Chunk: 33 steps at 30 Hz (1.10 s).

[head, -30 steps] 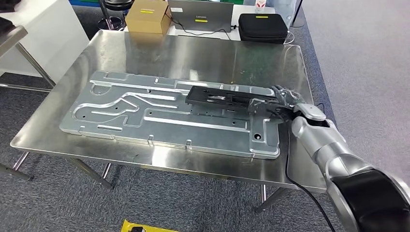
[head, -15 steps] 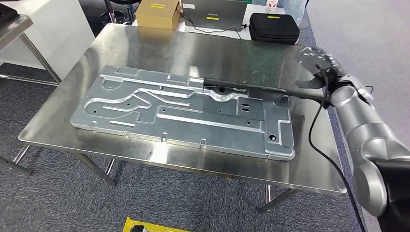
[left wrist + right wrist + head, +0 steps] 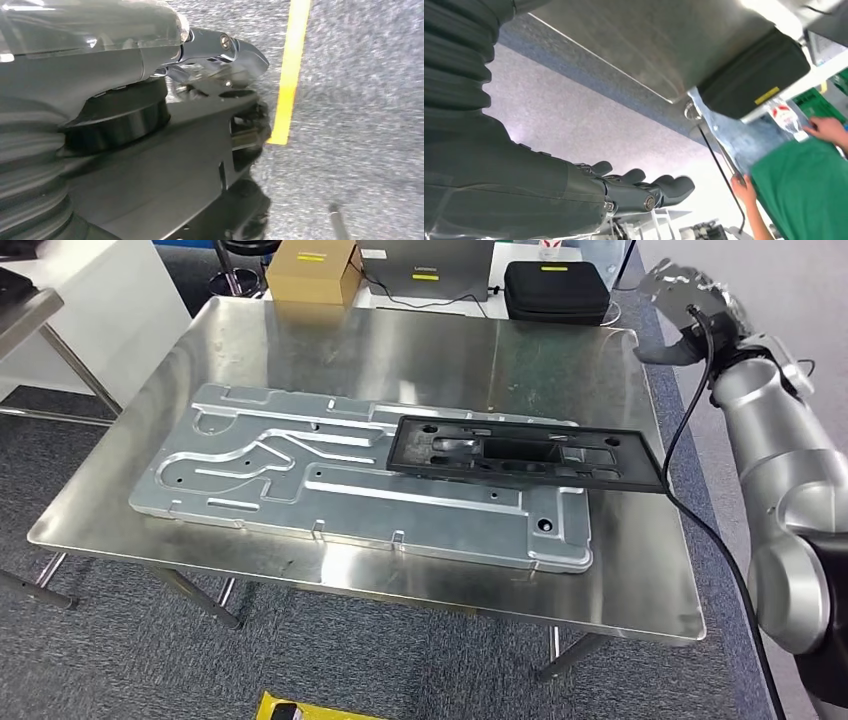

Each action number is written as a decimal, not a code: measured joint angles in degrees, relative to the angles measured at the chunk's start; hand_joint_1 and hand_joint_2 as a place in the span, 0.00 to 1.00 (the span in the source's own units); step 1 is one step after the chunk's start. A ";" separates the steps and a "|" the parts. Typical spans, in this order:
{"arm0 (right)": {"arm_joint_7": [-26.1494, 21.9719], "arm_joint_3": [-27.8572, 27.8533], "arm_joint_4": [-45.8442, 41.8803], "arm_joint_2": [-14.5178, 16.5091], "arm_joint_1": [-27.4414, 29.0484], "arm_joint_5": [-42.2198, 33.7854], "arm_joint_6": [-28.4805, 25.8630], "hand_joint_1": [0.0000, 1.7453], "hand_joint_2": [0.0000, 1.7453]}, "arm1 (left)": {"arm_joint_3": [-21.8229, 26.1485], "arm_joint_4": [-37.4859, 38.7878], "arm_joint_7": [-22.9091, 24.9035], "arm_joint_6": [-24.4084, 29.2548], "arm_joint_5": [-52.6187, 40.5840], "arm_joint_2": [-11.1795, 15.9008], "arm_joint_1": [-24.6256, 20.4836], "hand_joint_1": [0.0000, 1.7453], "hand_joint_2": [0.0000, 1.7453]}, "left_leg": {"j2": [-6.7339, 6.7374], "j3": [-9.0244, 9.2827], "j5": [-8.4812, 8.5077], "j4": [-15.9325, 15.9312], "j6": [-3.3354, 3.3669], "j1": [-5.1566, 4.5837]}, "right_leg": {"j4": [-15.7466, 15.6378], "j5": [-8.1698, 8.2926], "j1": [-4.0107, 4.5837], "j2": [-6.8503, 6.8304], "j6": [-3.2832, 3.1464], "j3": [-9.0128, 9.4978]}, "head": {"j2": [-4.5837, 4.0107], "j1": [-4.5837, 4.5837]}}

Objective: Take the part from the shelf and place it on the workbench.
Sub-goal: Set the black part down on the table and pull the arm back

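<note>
**A:** so where's the right hand at? Looks like it's up off the far right corner of the steel workbench, holding nothing, fingers apart and loosely curved.

**B:** yep, spread and empty. The black part is well below and to the left of that hand, lying flat, mostly on the big stamped metal panel, with its right end sticking out past the panel edge over the bare bench top.

**A:** and past the hand?

**B:** a black case just left of it, then a laptop and a cardboard box further along. The left hand hangs over grey carpet near a yellow floor line; can't tell how its fingers sit.
</note>
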 joint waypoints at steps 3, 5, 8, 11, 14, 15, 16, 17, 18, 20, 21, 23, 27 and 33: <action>-1.83 -0.12 -0.12 0.90 -0.40 -1.60 -0.01 0.00 0.00 | 0.18 0.00 -0.11 0.33 0.55 0.00 -0.21 0.00 0.00 | 0.06 -0.01 2.62 -0.41 0.00 0.01 | 0.35 -0.27 0.16 0.13 -0.12 0.16 | 0.00 -0.01; -4.46 -0.40 -0.43 1.50 -0.41 -3.10 -0.10 0.00 0.00 | 0.45 0.01 -0.28 0.60 0.79 -0.03 -0.07 0.00 0.00 | 0.29 3.23 6.44 -7.93 0.43 -0.01 | 0.71 -0.52 0.28 0.34 0.07 0.14 | 0.00 -0.01; -10.26 -1.10 -1.16 2.04 0.34 -6.24 -0.56 0.00 0.00 | 0.86 0.03 -0.78 1.03 1.30 -0.20 0.06 0.00 0.00 | 0.45 5.28 7.42 -13.11 1.36 -0.08 | 0.92 -0.40 0.57 0.41 0.72 -0.35 | 0.00 0.04; -16.88 -1.64 -3.54 2.81 3.39 -10.43 -1.95 0.00 0.00 | 1.36 0.04 -1.10 1.74 1.73 -0.35 0.31 0.00 0.00 | 0.42 5.64 7.87 -14.05 2.26 0.28 | 1.35 -0.80 0.61 0.44 1.52 -0.51 | 0.00 0.10; -21.10 -1.81 -8.96 3.38 8.81 -16.87 -4.43 0.00 0.00 | 1.88 0.04 -1.31 2.82 1.75 -0.48 0.41 0.00 0.00 | 0.39 5.90 8.24 -14.53 2.77 0.56 | 9.08 -5.12 0.22 0.50 2.39 -3.87 | 0.00 0.36; -21.50 -1.69 -12.21 3.44 11.96 -19.59 -5.90 0.00 0.00 | 2.01 0.04 -1.34 3.28 1.71 -0.49 0.49 0.00 0.00 | 0.28 5.93 8.24 -14.52 2.81 0.59 | 12.62 -6.52 0.07 0.50 2.63 -5.52 | 0.00 0.37; -21.78 -1.29 -16.83 3.49 16.28 -22.48 -8.04 0.00 0.00 | 2.13 0.04 -1.34 3.83 1.67 -0.50 0.62 0.00 0.00 | 0.12 6.01 8.20 -14.51 2.79 0.64 | 14.98 -7.07 -0.07 0.49 2.78 -6.65 | 0.00 0.38; -22.02 -0.63 -22.08 3.54 21.34 -24.71 -10.64 0.00 0.00 | 2.27 0.04 -1.34 4.40 1.63 -0.50 0.77 0.00 0.00 | -0.08 6.12 8.13 -14.50 2.74 0.70 | 15.34 -6.60 -0.19 0.48 2.84 -6.85 | 0.00 0.39; -22.32 0.51 -28.30 3.59 26.96 -25.98 -13.89 0.00 0.00 | 2.42 0.04 -1.34 5.01 1.63 -0.50 0.92 0.00 0.00 | -0.28 6.29 8.00 -14.49 2.63 0.75 | 13.48 -5.18 -0.27 0.47 2.78 -5.95 | 0.00 0.40; -23.14 3.54 -41.07 3.79 37.81 -25.59 -20.77 0.00 0.00 | 2.76 0.04 -1.34 5.97 1.64 -0.49 1.13 0.00 0.00 | -0.56 6.58 7.63 -14.44 2.19 0.75 | 6.03 -1.84 -0.26 0.36 2.36 -2.18 | -0.01 0.40; -23.46 5.28 -46.96 3.96 42.38 -24.60 -23.93 0.00 0.00 | 2.93 0.04 -1.33 6.34 1.64 -0.48 1.17 0.00 0.00 | -0.61 6.62 7.42 -14.37 1.90 0.66 | 2.91 -0.87 -0.11 0.32 2.07 -0.69 | -0.01 0.38; -24.11 8.39 -56.23 4.33 49.78 -22.48 -28.73 0.00 0.00 | 3.30 0.04 -1.25 6.96 1.64 -0.43 1.23 0.00 0.00 | -0.57 6.59 7.11 -14.37 1.28 0.51 | 0.54 -0.79 0.26 0.31 1.50 0.39 | -0.01 0.32; -25.61 13.91 -69.19 6.91 61.08 -18.35 -33.89 0.00 0.00 | 3.96 0.04 -0.65 8.61 1.70 -0.23 1.34 0.00 0.00 | -0.10 6.43 5.17 -12.73 -0.07 0.59 | -0.12 -0.81 0.15 0.37 0.05 0.92 | 0.00 0.27; -27.27 18.84 -76.03 11.66 68.74 -20.28 -34.04 0.00 0.00 | 4.92 0.04 -0.50 9.48 1.68 0.30 1.35 0.00 0.00 | 0.46 1.13 -0.64 0.33 -0.55 0.64 | 0.13 -0.77 0.43 0.30 -0.79 0.87 | 0.00 0.02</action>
